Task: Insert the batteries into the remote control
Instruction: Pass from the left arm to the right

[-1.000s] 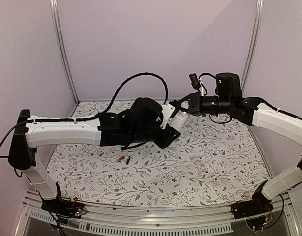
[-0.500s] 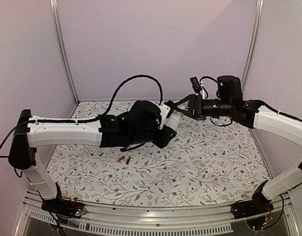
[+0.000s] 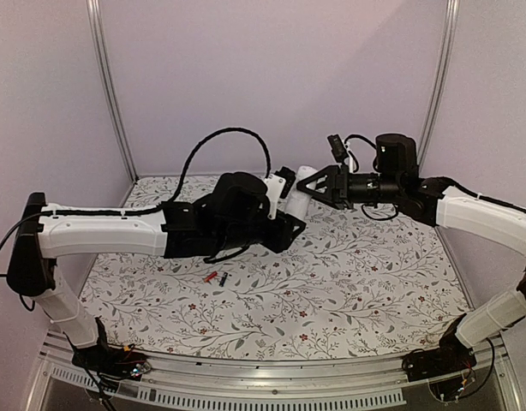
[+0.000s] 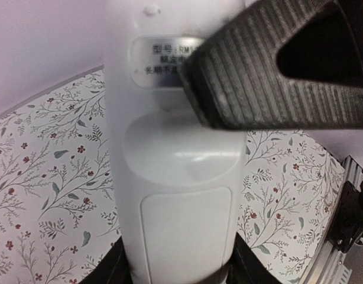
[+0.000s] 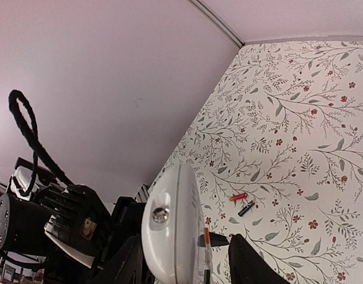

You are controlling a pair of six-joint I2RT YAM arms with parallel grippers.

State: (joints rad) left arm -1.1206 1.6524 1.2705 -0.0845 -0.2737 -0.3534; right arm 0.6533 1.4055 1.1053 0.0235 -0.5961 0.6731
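Presently, remote control is being clamped by left gripper; its free end is being straddled by right gripper, hold not discernible.

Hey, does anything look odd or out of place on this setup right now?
Nothing damaged or spilled. The only oddity: both batteries lie loose on the table while the left pincer holds the remote control aloft.
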